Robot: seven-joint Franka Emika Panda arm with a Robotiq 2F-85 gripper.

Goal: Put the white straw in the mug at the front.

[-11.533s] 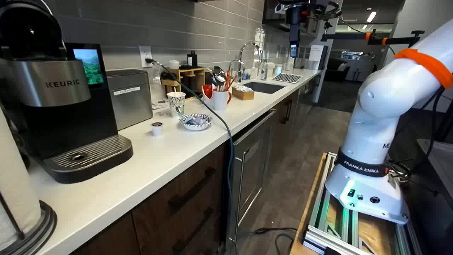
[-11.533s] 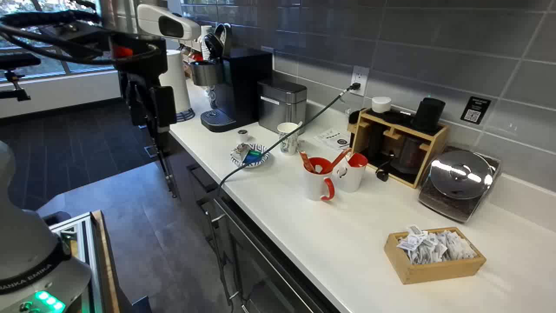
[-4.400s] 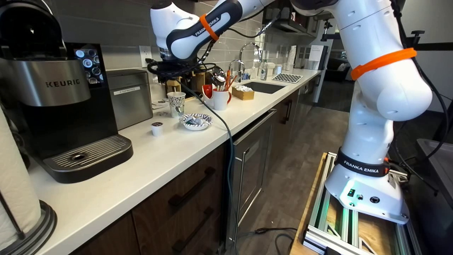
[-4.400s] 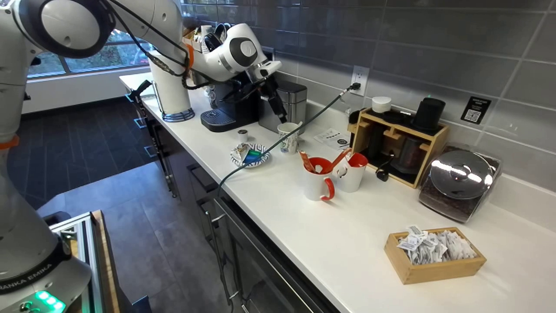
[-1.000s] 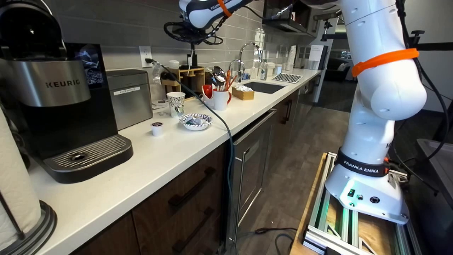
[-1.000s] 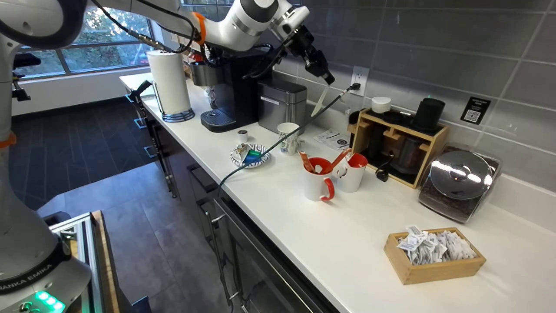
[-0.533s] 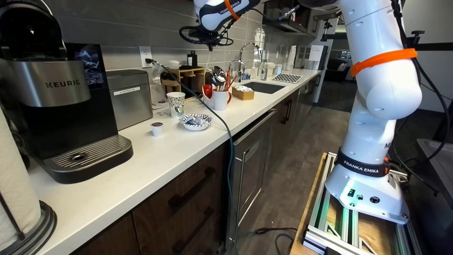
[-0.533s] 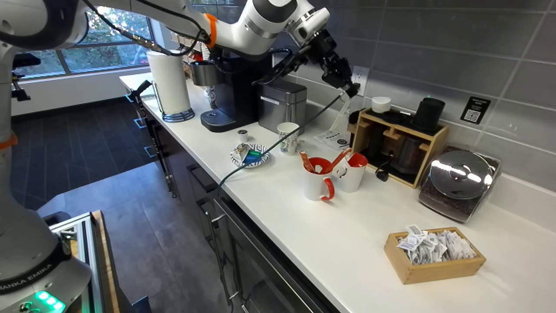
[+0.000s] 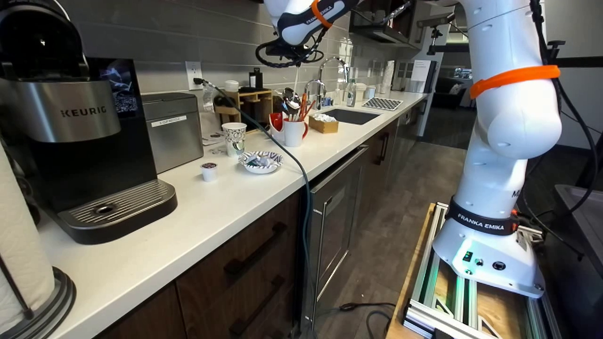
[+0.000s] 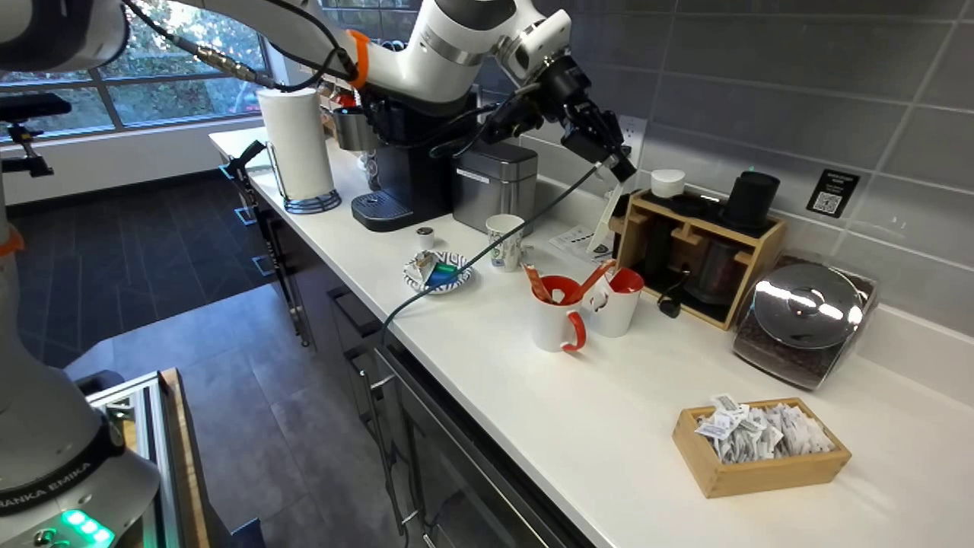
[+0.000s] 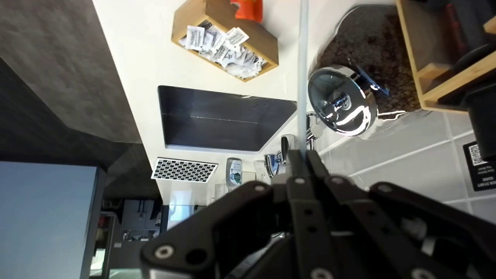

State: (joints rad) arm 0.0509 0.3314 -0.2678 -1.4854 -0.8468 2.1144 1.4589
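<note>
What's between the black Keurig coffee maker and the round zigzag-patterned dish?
A small dark-lidded white coffee pod on the white counter; both exterior views show it.

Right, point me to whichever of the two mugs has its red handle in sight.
The front mug, with orange sticks poking out: in an exterior view, its red handle shows plainly. On the rear mug there, red appears only inside.

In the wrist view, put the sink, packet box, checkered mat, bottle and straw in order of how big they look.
1. Sink
2. Packet box
3. Checkered mat
4. Bottle
Straw: unsure; long but thin, and nearer the camera than the rest.
</note>
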